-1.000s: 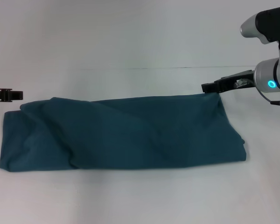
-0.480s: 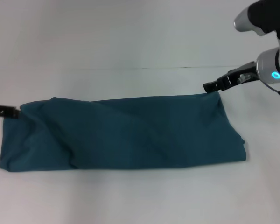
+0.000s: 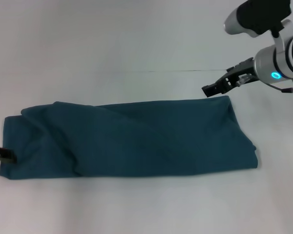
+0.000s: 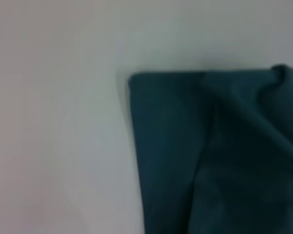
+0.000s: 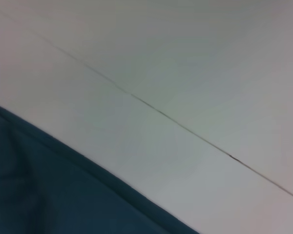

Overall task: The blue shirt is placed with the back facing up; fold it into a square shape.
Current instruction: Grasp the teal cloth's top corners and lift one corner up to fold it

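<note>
The blue shirt (image 3: 136,139) lies flat on the white table as a long, plain band running left to right, with soft creases across it. My right gripper (image 3: 208,89) hovers just above and behind the shirt's far right corner, apart from the cloth. Only the tip of my left gripper (image 3: 5,155) shows, at the picture's left edge beside the shirt's near left corner. The left wrist view shows a folded corner of the blue shirt (image 4: 219,161) on the table. In the right wrist view an edge of the blue shirt (image 5: 49,185) crosses the lower part of the picture.
The white table (image 3: 146,204) spreads all around the shirt. A thin seam line (image 3: 161,71) runs across it behind the shirt, and the seam line (image 5: 185,129) shows again in the right wrist view.
My left gripper has moved from the shirt's far left corner toward me, down to its near left corner. The right gripper has risen and shifted slightly left off the far right corner. The shirt has not moved.
</note>
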You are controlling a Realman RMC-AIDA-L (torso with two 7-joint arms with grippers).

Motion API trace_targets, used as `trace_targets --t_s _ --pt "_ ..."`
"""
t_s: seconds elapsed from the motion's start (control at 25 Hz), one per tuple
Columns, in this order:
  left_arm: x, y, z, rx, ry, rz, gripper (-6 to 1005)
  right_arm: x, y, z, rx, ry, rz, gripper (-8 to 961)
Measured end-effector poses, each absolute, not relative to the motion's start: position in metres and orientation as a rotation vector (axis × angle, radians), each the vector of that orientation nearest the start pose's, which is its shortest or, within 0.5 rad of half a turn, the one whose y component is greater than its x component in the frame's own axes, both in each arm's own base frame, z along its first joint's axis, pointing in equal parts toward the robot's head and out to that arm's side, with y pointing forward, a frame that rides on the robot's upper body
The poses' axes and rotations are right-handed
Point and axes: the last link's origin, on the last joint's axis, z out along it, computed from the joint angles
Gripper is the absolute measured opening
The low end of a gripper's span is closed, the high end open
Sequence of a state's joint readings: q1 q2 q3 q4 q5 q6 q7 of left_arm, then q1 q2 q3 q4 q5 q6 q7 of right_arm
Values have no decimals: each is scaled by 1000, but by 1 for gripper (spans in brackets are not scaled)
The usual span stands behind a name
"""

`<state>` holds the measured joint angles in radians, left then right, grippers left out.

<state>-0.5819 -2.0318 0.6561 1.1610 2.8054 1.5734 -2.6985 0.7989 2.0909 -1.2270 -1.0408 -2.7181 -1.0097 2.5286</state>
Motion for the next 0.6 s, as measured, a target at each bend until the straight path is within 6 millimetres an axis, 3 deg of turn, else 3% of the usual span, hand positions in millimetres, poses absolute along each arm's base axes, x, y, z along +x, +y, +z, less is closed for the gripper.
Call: trace_targets --t_s 0.6 --pt "-326 353 99 -1897 -1804 43 932 160 452 4 -2275 726 -217 926"
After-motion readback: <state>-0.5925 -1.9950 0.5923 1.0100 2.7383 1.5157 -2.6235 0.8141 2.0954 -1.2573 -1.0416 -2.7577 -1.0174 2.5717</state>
